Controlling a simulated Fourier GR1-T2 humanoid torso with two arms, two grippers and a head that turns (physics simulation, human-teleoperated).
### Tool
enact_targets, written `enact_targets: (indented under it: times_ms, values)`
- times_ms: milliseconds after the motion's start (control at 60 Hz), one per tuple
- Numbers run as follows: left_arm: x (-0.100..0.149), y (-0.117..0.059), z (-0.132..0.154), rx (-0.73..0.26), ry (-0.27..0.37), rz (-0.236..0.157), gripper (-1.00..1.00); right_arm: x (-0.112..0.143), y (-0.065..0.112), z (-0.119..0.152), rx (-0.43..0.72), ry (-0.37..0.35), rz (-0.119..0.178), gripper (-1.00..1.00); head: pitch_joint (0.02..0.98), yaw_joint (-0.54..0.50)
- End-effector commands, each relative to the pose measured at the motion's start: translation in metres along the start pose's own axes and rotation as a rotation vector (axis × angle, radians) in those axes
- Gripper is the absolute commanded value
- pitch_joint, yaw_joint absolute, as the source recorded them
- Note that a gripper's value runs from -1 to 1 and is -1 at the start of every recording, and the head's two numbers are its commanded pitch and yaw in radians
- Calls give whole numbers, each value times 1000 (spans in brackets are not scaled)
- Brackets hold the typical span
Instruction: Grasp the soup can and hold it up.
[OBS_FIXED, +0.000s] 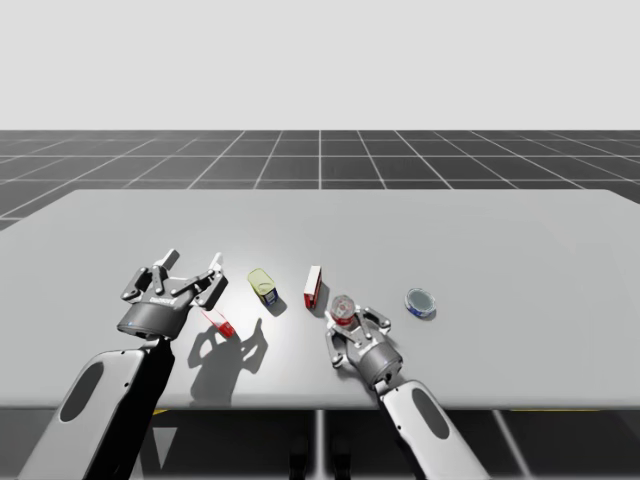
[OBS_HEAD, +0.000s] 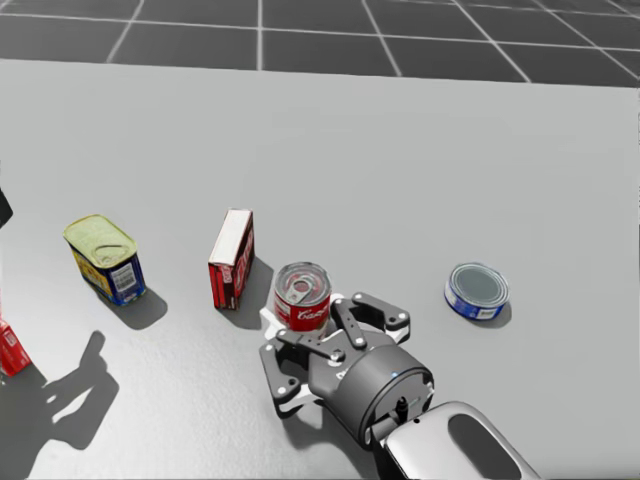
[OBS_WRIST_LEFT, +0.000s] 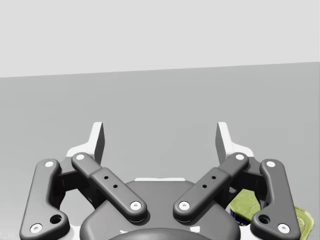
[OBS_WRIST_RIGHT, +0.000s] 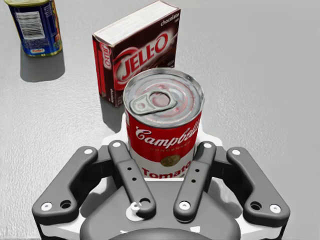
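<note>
The can (OBS_WRIST_RIGHT: 163, 115) is sitting upright at the worktop's (OBS_HEAD: 400, 150) near middle, with the right claw (OBS_WRIST_RIGHT: 164, 139) gripping it on both sides. A red box (OBS_HEAD: 232, 256) is standing at its 11 o'clock and a flat blue tin (OBS_HEAD: 477, 291) at 3 o'clock. The left claw (OBS_WRIST_LEFT: 160, 136) is hanging open.

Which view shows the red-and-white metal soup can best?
The right wrist view: the red-and-white metal soup can stands close up between the fingers of my right tool, lid and label plain. The head view shows it smaller; the high view, tiny beside the tool.
</note>
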Motion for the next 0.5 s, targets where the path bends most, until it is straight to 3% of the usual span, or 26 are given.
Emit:
enact_targets:
  times_ms: [17,50,267,500]
  values:
    - [-1,-1,0,2,-1,-6,-1000,-11,-4,0,-22,25,-30,1000,685,-126]
    - [-1,-1,0,3,-1,-6,-1000,-11,-5,0,-17,28,-42,1000,659,-125]
    - [-3,-2,0,3,4,-7,-1000,-12,-6,1,-22,32,-37,1000,457,-113]
    - [-3,-2,0,6,2,-5,-1000,-12,-6,2,-28,26,-26,1000,392,-112]
